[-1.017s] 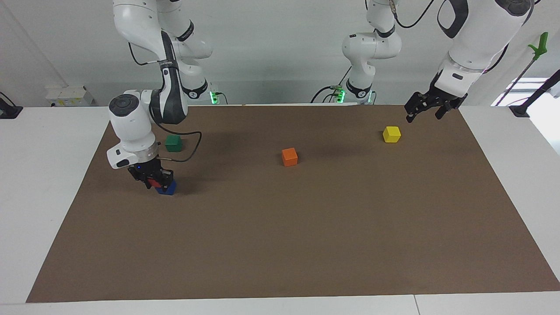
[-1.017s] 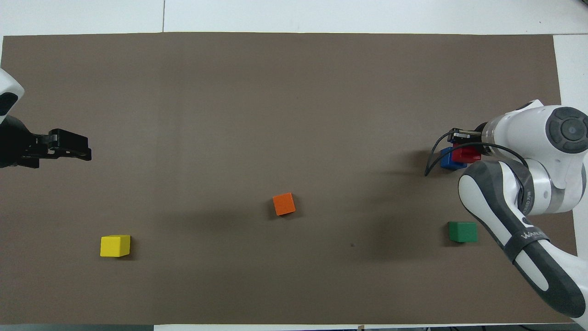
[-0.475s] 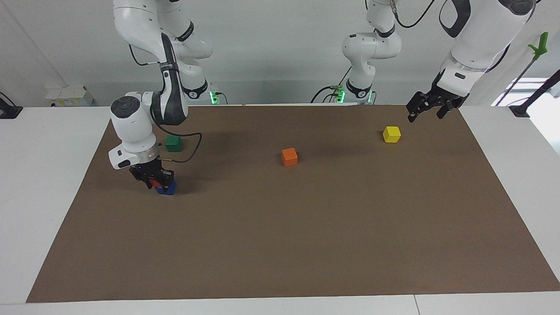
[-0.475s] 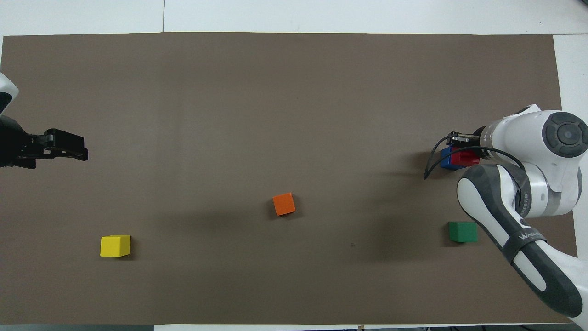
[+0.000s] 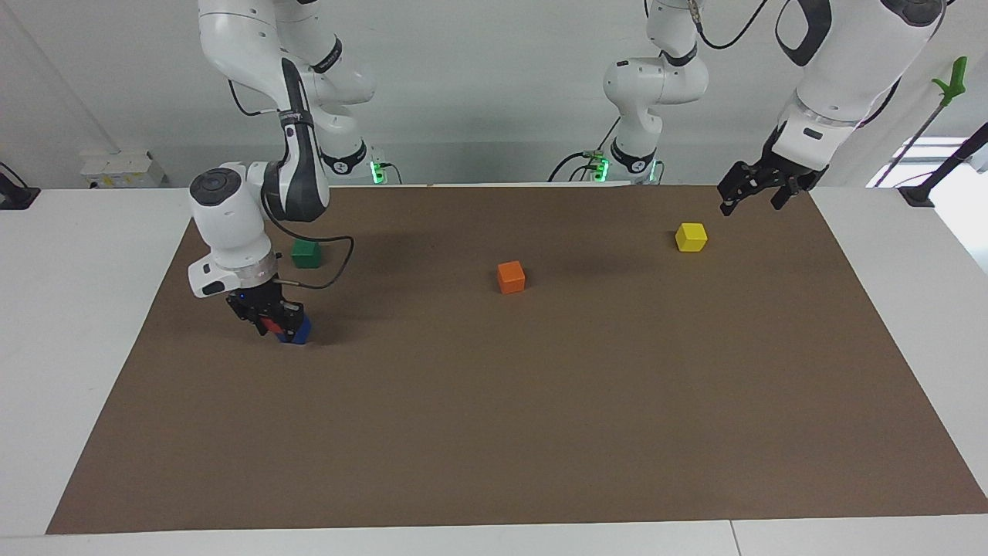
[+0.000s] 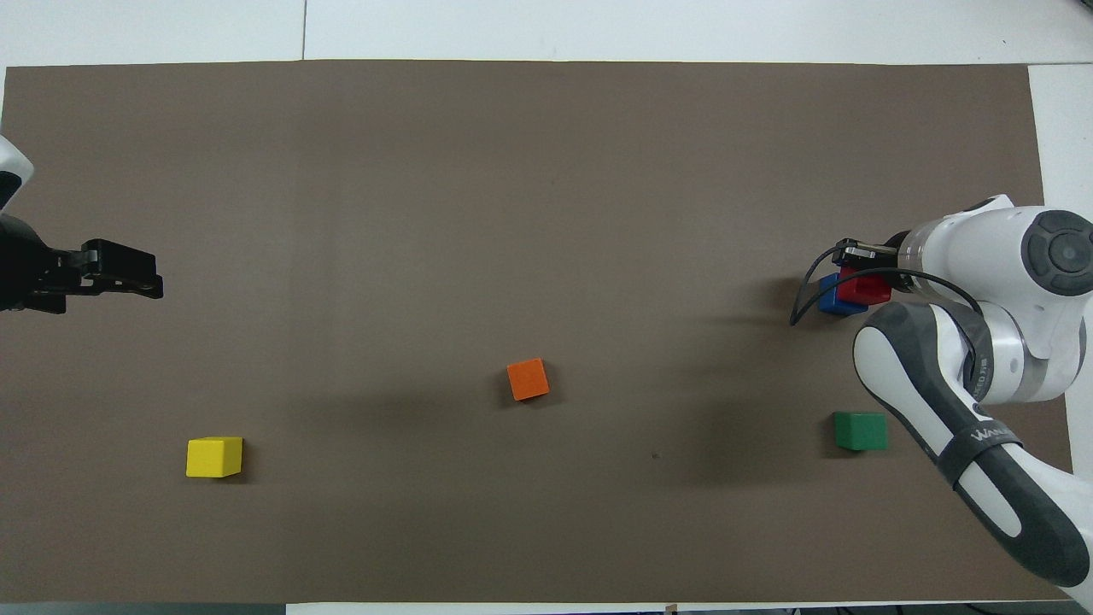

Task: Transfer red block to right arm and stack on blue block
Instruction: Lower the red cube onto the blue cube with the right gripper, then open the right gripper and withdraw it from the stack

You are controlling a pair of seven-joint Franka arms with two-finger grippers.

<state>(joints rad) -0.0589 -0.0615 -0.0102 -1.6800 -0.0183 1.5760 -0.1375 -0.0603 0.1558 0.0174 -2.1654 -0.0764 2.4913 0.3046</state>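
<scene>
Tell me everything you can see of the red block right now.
The red block is a small bright red cube, matte with crisp edges, mostly hidden by the right end effector, which is shut on it. It sits level over the blue block, at the right arm's end of the table; whether the two cubes touch cannot be told.

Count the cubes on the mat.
5. Yellow at the left arm's end, orange mid-mat, green at the right arm's end, blue farther out than green, red on blue in the right gripper.

bright even light, soft shadows, sharp focus
</scene>
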